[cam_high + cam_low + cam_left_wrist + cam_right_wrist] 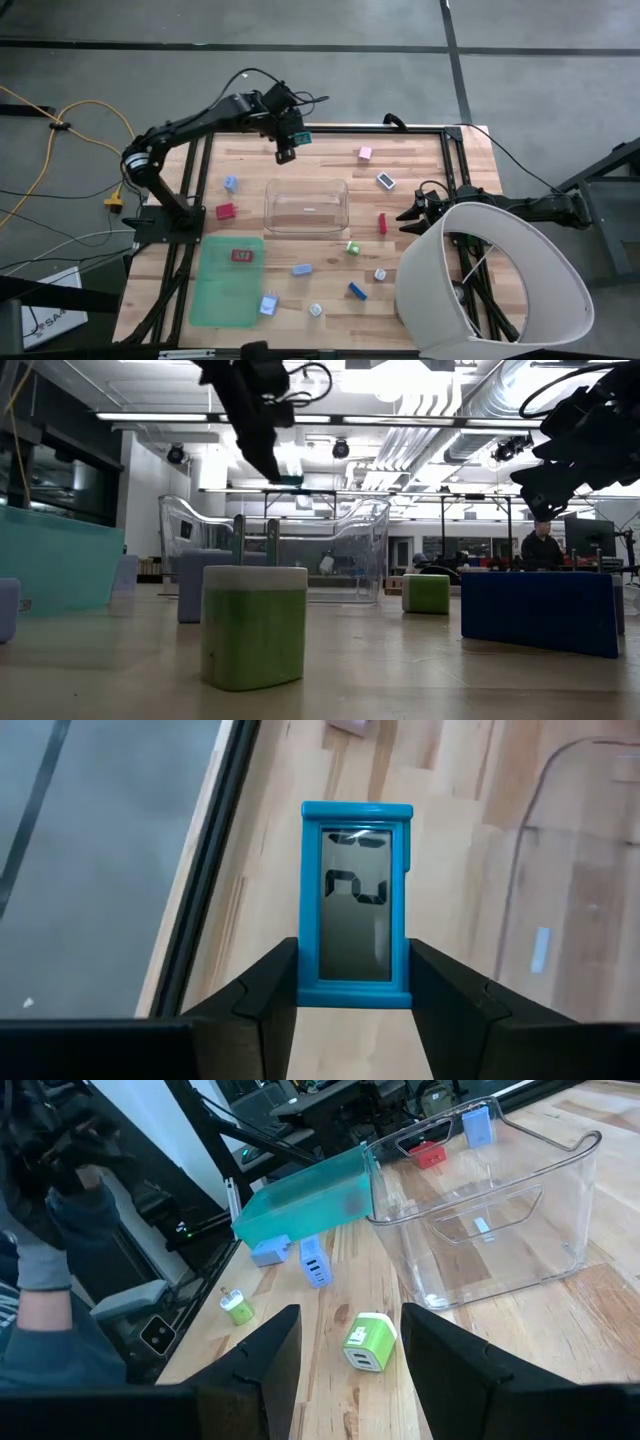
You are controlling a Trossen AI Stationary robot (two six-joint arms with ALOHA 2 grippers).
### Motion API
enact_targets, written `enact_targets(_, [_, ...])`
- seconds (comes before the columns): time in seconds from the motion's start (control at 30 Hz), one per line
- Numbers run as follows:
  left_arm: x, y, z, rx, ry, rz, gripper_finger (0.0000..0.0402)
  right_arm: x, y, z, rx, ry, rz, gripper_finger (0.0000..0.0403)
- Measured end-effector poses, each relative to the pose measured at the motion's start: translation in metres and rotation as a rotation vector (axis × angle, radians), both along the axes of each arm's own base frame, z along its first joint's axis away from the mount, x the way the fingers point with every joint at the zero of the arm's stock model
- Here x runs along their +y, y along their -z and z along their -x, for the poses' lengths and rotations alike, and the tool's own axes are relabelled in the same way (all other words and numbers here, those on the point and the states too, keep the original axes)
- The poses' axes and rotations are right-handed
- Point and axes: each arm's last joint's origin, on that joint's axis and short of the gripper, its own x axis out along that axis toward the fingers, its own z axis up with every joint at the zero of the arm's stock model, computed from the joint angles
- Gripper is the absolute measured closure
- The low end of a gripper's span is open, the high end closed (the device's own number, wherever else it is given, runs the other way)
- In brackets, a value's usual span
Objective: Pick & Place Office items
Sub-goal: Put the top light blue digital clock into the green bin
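The left end effector (352, 995) is gripping a small blue clock (356, 905) by its flat sides, up in the air near the surface's (420, 215) far edge. It looks light, hard and slippery. The right end effector (348, 1350) is partly open to the right of a green charger (368, 1342).

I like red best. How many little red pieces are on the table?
3: one red piece left of the clear bin, one in the green bin, one right of the clear bin. The white shade may hide more.
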Motion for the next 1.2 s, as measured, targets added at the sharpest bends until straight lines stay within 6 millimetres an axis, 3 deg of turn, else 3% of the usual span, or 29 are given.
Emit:
enact_targets(0.27, [-0.024, -0.004, 0.023, 0.097, 0.012, 0.155, 0.0246, 0.0, 0.0, 0.0, 0.0, 0.0, 0.0, 0.0241])
enact_targets(0.4, [-0.045, -0.005, 0.038, 0.118, 0.047, 0.179, 0.0246, 0.0, 0.0, 0.0, 0.0, 0.0, 0.0, 0.0241])
enact_targets(0.77, [-0.132, 0.019, 0.105, 0.027, -0.003, 0.205, 0.0246, 0.0, 0.0, 0.0, 0.0, 0.0, 0.0, 0.0241])
enact_targets(1.2, [-0.235, 0.044, 0.135, 0.043, 0.121, 0.23, 0.0246, 0.0, 0.0, 0.0, 0.0, 0.0, 0.0, 0.0241])
